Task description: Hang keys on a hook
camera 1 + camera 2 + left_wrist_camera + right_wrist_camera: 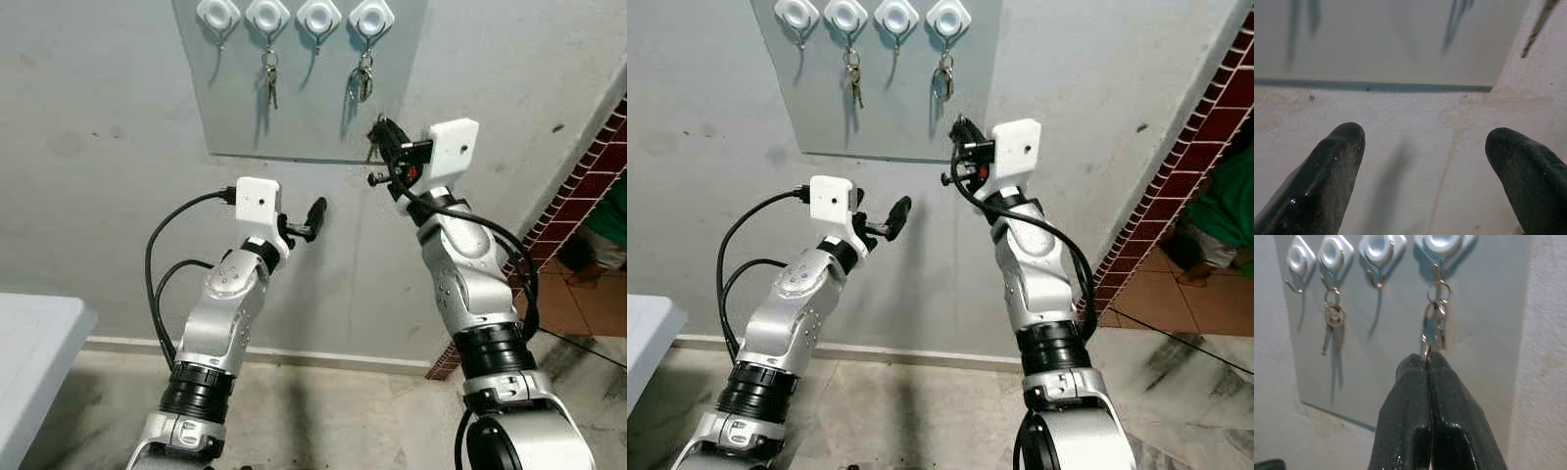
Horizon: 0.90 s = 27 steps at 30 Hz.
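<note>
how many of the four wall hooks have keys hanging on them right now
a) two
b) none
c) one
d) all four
a) two: on the grey board, the second hook and the fourth hook from the left each carry a bunch of keys, while the first hook and third hook hang bare.

Two silver jointed arms, black ribbed collars near the elbows, white square wrist camera boxes behind the claws, looping black cables, glossy black fingers (1327, 181)
</note>
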### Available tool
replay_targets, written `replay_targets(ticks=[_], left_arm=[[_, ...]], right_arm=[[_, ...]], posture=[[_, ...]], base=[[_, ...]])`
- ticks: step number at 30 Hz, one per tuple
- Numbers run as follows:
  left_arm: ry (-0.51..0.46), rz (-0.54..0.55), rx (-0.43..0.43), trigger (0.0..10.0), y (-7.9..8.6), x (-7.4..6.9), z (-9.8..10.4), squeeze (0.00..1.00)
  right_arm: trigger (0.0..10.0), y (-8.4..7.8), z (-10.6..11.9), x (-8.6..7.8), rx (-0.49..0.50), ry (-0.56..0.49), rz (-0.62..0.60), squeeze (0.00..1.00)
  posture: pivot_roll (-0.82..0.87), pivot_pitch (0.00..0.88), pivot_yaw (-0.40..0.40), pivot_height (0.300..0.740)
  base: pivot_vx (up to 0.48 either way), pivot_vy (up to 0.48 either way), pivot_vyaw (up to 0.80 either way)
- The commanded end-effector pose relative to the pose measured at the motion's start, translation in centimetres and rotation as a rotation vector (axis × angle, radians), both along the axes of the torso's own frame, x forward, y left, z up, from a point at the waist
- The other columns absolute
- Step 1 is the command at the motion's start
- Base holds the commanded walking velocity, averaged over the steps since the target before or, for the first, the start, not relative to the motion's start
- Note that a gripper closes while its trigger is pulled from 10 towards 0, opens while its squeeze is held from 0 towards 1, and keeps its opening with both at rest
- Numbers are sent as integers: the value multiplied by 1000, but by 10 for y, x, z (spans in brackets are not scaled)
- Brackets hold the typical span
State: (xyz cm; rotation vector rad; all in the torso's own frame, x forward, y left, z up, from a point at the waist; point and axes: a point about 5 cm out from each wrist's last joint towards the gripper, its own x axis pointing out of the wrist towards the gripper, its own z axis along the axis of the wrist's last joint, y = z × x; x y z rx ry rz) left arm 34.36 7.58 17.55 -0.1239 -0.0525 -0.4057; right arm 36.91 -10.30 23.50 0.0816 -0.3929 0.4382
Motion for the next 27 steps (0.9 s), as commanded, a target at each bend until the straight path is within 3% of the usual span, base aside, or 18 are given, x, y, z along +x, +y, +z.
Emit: replay_targets(ticks=[1,18,27], left_arm=[[-46,-26,11,10000,-4,1,11,0],[-83,-54,37,10000,-9,5,19,0],[-83,-47,41,10000,-6,5,20,0]], right_arm=[[10000,6,12,2,17,-41,42,0],[10000,30,37,12,144,-62,184,0],[10000,33,41,22,164,-31,203,0]], posture=[[-83,53,19,732],[-89,42,18,732],[-79,65,14,732]], base=[[0,0,0],[0,0,0],[0,0,0]])
